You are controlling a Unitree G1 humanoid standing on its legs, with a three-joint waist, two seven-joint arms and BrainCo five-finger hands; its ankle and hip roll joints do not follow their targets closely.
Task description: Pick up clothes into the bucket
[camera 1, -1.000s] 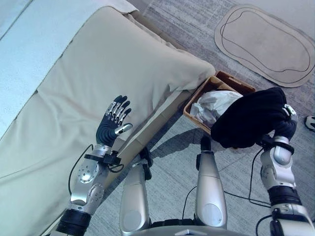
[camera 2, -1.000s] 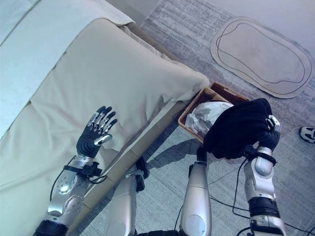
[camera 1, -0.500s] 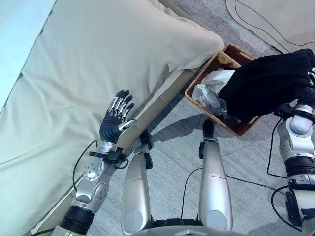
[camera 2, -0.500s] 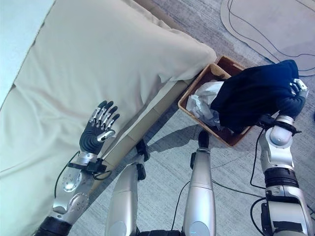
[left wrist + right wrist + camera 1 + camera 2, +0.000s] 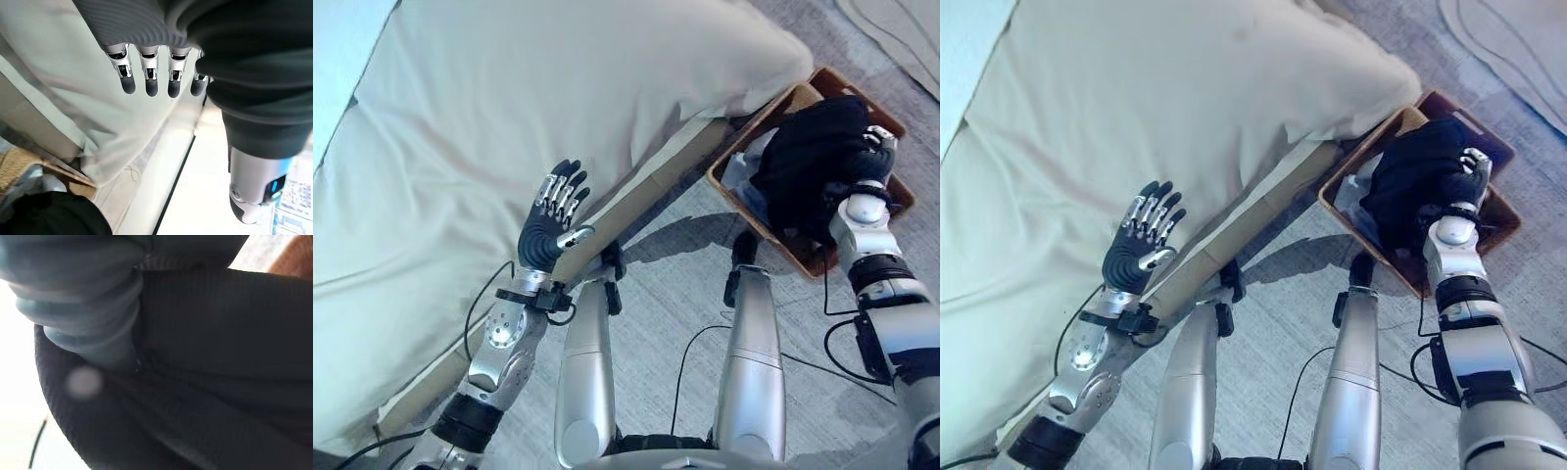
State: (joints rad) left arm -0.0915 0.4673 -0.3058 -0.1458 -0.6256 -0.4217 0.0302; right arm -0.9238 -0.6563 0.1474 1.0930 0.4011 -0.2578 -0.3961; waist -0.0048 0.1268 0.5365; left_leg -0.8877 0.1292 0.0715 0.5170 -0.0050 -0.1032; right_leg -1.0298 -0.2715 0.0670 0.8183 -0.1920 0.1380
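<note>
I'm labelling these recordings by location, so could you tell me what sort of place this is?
Most likely a bedroom at home: a bed with a cream duvet, a carpeted floor, and a woven laundry basket beside the bed, where the right hand holds a dark garment.

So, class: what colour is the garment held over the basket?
Black garment, seen best in the left eye view.

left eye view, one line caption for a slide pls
Right hand lowers a black garment into the wicker basket beside the bed.
</note>
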